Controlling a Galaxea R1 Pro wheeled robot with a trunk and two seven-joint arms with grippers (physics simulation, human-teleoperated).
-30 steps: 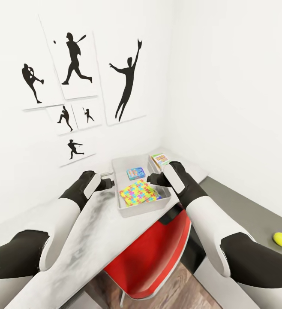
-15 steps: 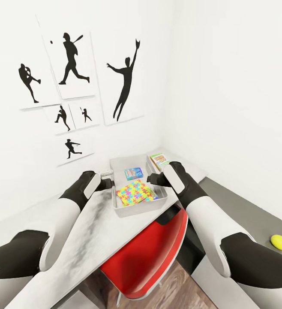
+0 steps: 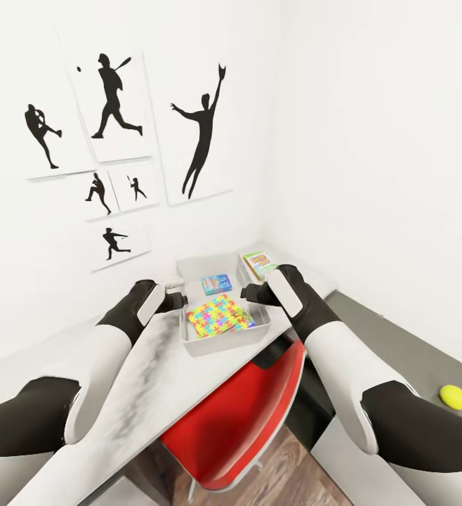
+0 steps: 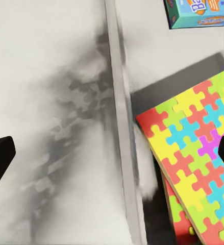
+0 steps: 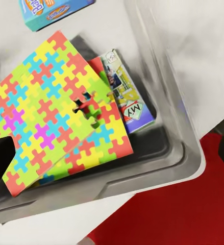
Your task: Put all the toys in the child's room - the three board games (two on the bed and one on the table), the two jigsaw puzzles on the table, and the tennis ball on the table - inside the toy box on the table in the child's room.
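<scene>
Spread wide: left claw (image 3: pixel 177 301) astride the bin (image 3: pixel 224 341) wall, right claw (image 3: pixel 249 293) over its other side, centre frame. Could nudge it off the table (image 3: pixel 154 379) edge if pushed carelessly. Inside: puzzles (image 3: pixel 219 315), blue game (image 3: pixel 216 284), another game (image 5: pixel 126 99) underneath. Ball (image 3: pixel 454 397) lower right, well apart

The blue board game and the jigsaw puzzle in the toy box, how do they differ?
The blue board game is a small printed box; the jigsaw puzzle is a thin, wider mat of multicoloured interlocking pieces. The board game lies at the far end of the toy box; the puzzle lies nearer the robot, overlapping another printed box in the right wrist view. Both lie inside the bin.
</scene>
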